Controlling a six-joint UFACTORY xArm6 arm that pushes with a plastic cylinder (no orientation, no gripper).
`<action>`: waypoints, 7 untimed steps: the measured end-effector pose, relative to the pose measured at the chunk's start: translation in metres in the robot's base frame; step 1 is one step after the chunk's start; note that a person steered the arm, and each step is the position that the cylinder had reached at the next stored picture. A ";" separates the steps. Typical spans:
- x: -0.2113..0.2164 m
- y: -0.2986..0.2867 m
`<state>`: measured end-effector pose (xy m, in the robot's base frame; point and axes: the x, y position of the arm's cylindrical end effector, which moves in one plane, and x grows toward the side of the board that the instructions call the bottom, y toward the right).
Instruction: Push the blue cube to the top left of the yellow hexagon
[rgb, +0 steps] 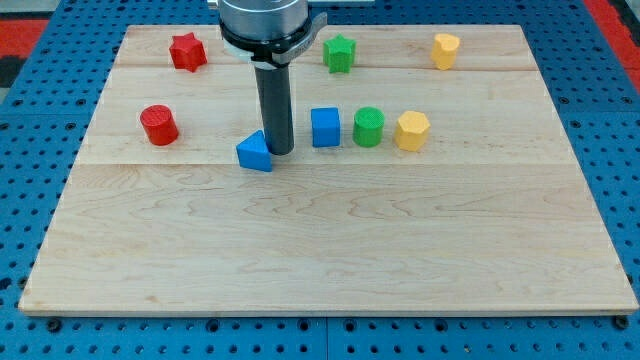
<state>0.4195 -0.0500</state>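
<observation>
The blue cube (325, 127) sits near the middle of the wooden board. A green cylinder (368, 127) stands just to its right, and the yellow hexagon (412, 130) stands right of that, the three in a row. My tip (281, 151) rests on the board left of the blue cube, a small gap apart, and touches or nearly touches the right side of a blue triangular block (255, 152).
A red star (187, 51) is at the top left, a green star (339, 52) at the top middle, a yellow block (446, 50) at the top right. A red cylinder (158, 125) stands at the left. The board (320, 250) lies on blue pegboard.
</observation>
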 end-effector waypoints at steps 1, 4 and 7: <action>0.000 -0.001; 0.006 0.033; 0.003 0.034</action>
<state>0.4228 -0.0161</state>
